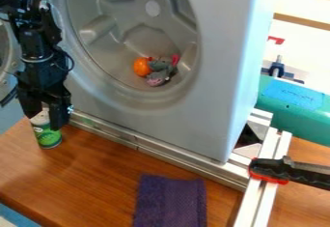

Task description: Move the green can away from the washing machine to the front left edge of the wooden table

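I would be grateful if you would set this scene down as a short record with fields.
gripper: black gripper, at left, around the upper part of the can
nearest thing: green and white can, upright or nearly so
grip on it: cannot be told
surface: brown wooden tabletop
large object: grey housing with a round recess
inside recess: orange ball beside a grey plush toy
front edge: purple cloth
right side: black and red clamp at the metal rails
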`<state>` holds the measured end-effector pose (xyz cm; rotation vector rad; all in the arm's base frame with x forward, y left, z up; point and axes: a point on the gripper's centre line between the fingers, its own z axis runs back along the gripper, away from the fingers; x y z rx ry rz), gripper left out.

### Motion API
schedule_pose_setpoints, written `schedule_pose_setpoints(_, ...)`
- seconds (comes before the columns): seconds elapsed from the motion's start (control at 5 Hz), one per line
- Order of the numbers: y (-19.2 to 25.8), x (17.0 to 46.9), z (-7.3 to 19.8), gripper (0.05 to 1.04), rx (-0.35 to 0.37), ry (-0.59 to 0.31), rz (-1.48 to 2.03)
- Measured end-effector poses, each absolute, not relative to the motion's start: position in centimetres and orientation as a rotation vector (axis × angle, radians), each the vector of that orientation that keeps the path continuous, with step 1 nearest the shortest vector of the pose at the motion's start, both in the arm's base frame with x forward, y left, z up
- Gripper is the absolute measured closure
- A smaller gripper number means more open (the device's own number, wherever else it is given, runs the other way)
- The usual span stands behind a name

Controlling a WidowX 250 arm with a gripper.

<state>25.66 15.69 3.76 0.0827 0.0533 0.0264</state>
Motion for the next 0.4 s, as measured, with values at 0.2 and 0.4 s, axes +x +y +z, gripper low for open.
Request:
schedule_pose_setpoints(0.2,15.4,25.4,2.9,0.083,0.064,0.078,0.032)
schedule_pose_setpoints(0.4,16.2,27.1,3.6,0.083,0.084,-0.002,0.031)
